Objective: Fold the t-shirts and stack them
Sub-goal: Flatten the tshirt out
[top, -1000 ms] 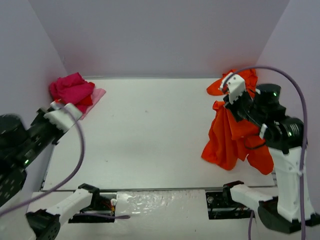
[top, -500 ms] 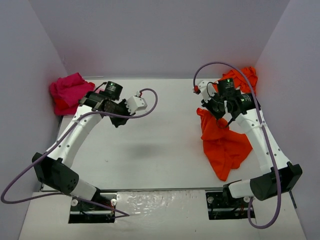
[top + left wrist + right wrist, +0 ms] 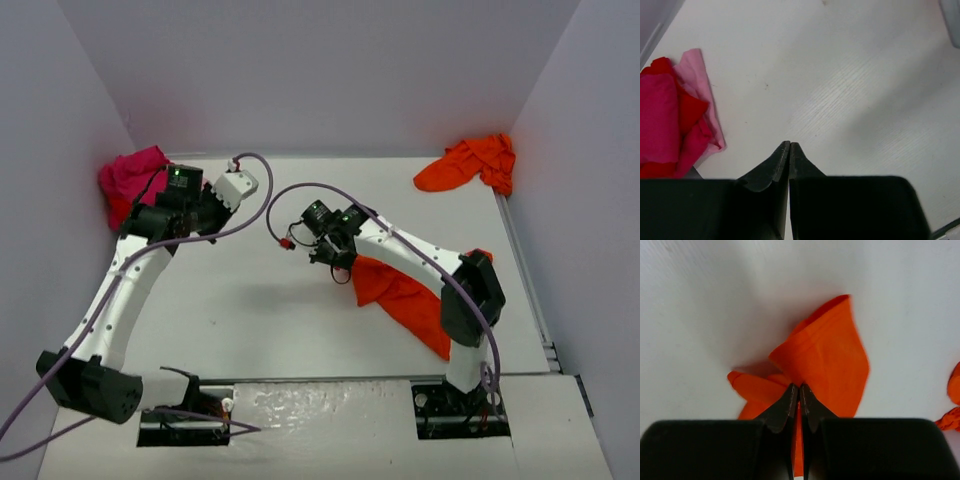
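My right gripper [image 3: 340, 262] is shut on an orange-red t-shirt [image 3: 405, 300] and holds its edge near the table's middle; the cloth trails back to the right. In the right wrist view the cloth [image 3: 825, 355] is pinched between the closed fingers [image 3: 799, 389]. A second orange-red t-shirt [image 3: 470, 163] lies crumpled at the back right corner. A pile of magenta, red and pale pink t-shirts [image 3: 130, 180] sits at the back left, and shows in the left wrist view [image 3: 675, 120]. My left gripper [image 3: 789, 145] is shut and empty, above bare table right of that pile.
White table [image 3: 290, 330] with lilac walls on three sides. Purple cables loop over both arms. A metal rail [image 3: 525, 280] runs along the table's right edge.
My right gripper has dragged the orange-red t-shirt leftward from the right side to the table's middle. My left arm has moved to the right, still near the magenta pile.
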